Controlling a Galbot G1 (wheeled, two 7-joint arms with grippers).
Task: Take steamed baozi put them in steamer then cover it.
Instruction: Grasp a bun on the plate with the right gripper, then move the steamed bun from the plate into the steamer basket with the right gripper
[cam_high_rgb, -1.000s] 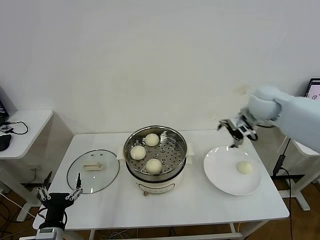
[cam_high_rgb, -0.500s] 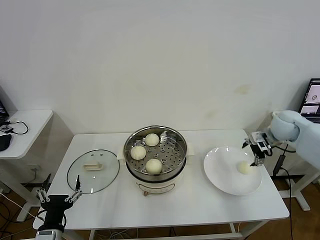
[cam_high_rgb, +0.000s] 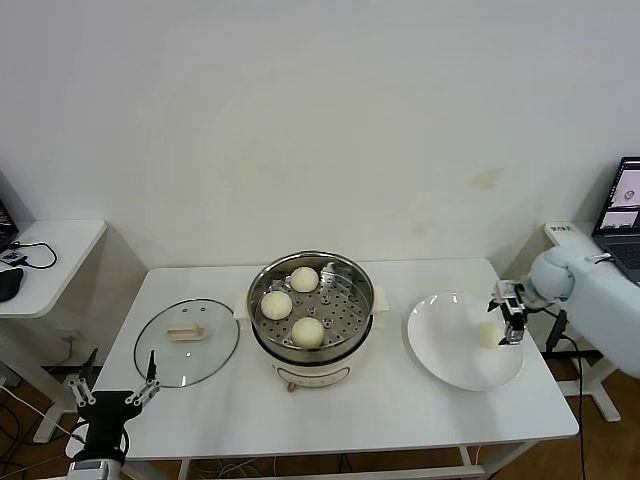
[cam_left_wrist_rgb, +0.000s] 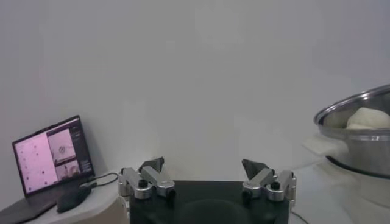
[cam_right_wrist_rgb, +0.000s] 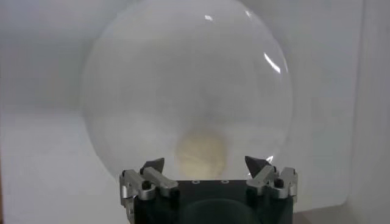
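Baozi (cam_high_rgb: 304, 279) (cam_high_rgb: 276, 304) (cam_high_rgb: 307, 331): three on the perforated tray of the steamer (cam_high_rgb: 311, 347), one toward the back, one toward the robot's left, one nearest the front, none touching another. Fourth baozi (cam_high_rgb: 489, 335) alone on the right part of the white plate (cam_high_rgb: 440, 345), right of the steamer. Round, so no long axis to speak of. Steamer at mid-table (cam_high_rgb: 400, 420), uncovered. Cover (cam_high_rgb: 187, 343) flat on the table left of the steamer, cream handle (cam_high_rgb: 185, 333) up, handle's long axis running left to right. Right gripper (cam_high_rgb: 509, 312) at the plate's right edge, just beside the lone baozi, fingers spread wide apart, clamped on nothing; in the right wrist view, baozi (cam_right_wrist_rgb: 202, 152) between and just beyond the two fingertips (cam_right_wrist_rgb: 152, 164). Left gripper (cam_high_rgb: 112, 386) high by the table's front left corner, near the cover's edge, fingers likewise spread, empty.
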